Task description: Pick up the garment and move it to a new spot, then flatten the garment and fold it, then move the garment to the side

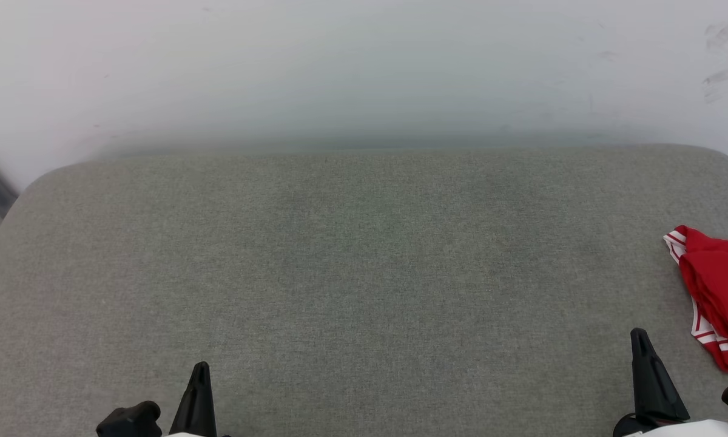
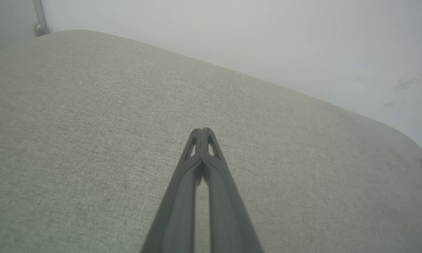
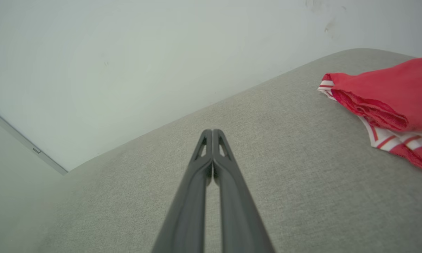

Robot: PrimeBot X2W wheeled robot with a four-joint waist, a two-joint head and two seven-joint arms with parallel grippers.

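Garment, red with red-white striped trim, lies folded.

Grey fabric cushion with rounded far corners; a folded red garment with striped trim lies at its right edge.

Garment at right edge, grey surface.

The broad grey-green padded surface is covered in coarse woven cloth, matt and faintly flecked. The bright red jersey garment with red-white striped trim is thin, soft cloth with a fine knit grain. The left gripper and right gripper look like smooth, matt dark plastic. The pale wall is smooth, matt and lightly scuffed.
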